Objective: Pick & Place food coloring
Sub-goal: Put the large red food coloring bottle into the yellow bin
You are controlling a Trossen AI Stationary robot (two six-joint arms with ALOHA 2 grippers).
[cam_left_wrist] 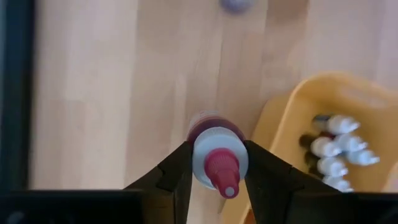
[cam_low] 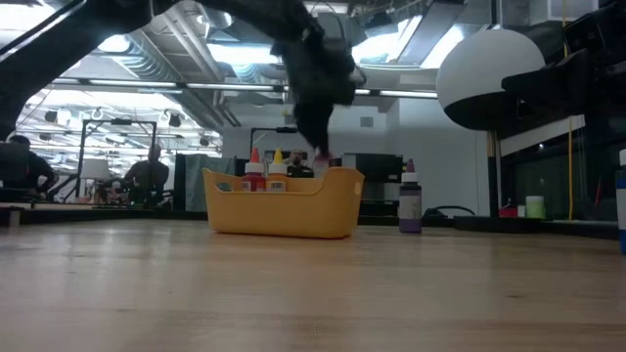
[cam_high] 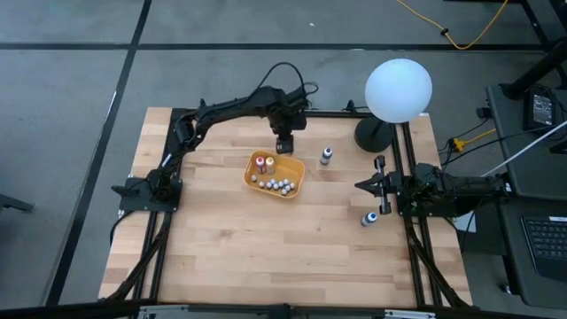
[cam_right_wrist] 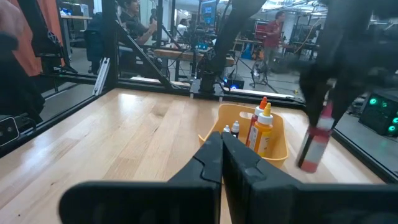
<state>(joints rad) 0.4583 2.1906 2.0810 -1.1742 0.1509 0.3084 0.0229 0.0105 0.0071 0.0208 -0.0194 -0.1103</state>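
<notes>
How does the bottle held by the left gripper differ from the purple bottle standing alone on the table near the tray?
The held bottle has a dark red tip; the purple bottle has a purple body. The held bottle sits between the jaws of the left gripper, lifted above the tray's edge; the purple bottle stands free on the table, beside the orange tray. Both are small dropper bottles outside the tray.

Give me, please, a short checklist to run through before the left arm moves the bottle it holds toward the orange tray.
1. Grip: left gripper shut on the maroon-topped bottle: ok.
2. Bottle lifted off the table: ok, going by the right wrist view.
3. Orange tray beside the gripper: ok.
4. Free room in the tray: cannot tell; bottles already stand in it.
5. Right gripper shut, parked at the table's right edge: ok.
6. Purple-topped bottle clear of the path: ok.
</notes>
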